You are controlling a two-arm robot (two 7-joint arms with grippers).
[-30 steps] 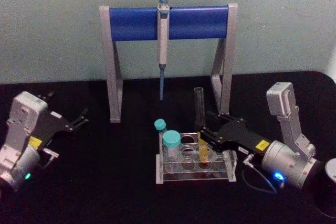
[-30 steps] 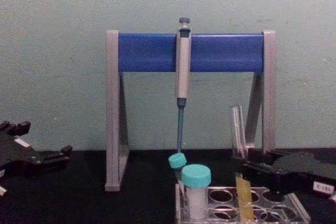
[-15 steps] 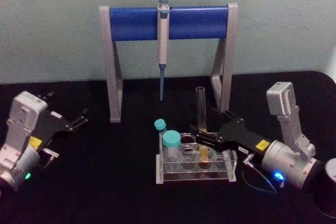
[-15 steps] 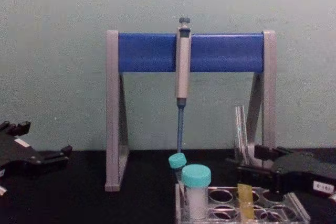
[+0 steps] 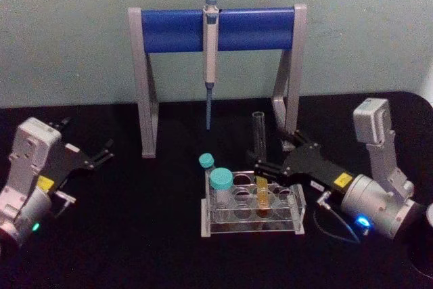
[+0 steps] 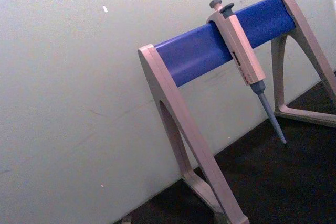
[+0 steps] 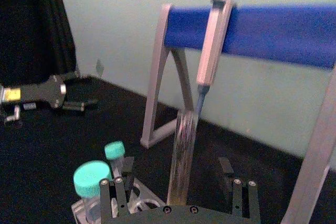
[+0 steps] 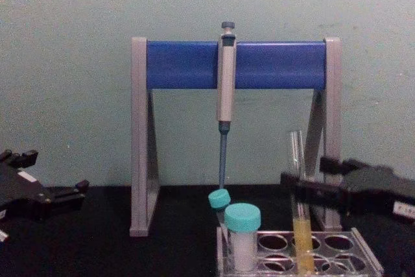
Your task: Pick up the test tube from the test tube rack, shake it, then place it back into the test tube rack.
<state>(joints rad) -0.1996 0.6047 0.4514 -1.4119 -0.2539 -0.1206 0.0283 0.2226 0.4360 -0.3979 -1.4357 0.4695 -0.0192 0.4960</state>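
Between right gripper's [image 7: 177,184] spread fingers [image 7: 240,195], test tube [image 7: 182,150] in rack [image 5: 250,225], left gripper [image 5: 105,152] parked

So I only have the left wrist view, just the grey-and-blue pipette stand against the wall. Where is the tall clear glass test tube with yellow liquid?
Observer: The test tube stands upright in the low clear plastic test tube rack.
Operator: Is a gripper on it?
Observer: The right gripper is open, one finger on each side of the tube, neither touching it.
Operator: And the left arm?
Observer: The left gripper sits at the left of the black table, away from the rack.
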